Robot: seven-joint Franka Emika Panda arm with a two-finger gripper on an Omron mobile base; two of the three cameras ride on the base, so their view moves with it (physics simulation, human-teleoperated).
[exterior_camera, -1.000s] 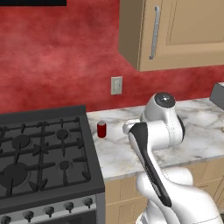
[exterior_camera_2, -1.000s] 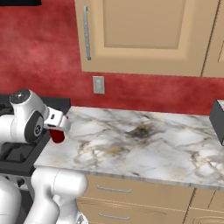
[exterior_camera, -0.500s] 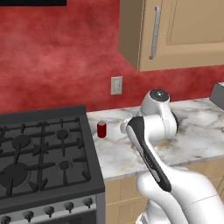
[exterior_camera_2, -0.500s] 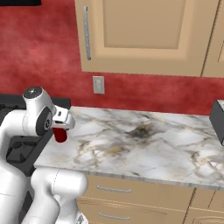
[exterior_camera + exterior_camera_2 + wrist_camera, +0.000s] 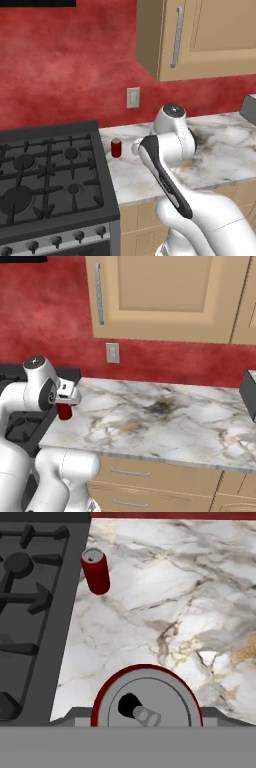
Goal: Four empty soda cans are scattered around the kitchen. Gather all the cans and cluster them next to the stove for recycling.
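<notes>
Can (image 5: 145,697) red, clamped in closed gripper (image 5: 65,402), bottom centre of hand view, above counter (image 5: 165,421). Second can (image 5: 96,571) stands upper left, by stove (image 5: 45,185) edge. Risks: release while high, can tips, rolls; drift left, lands on grate; lower carelessly, knocks second can.

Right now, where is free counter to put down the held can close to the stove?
Bare marble lies between the standing red can by the stove edge and the held can in the pincer. The counter farther from the stove is also open. Crowded only near that standing can.
</notes>
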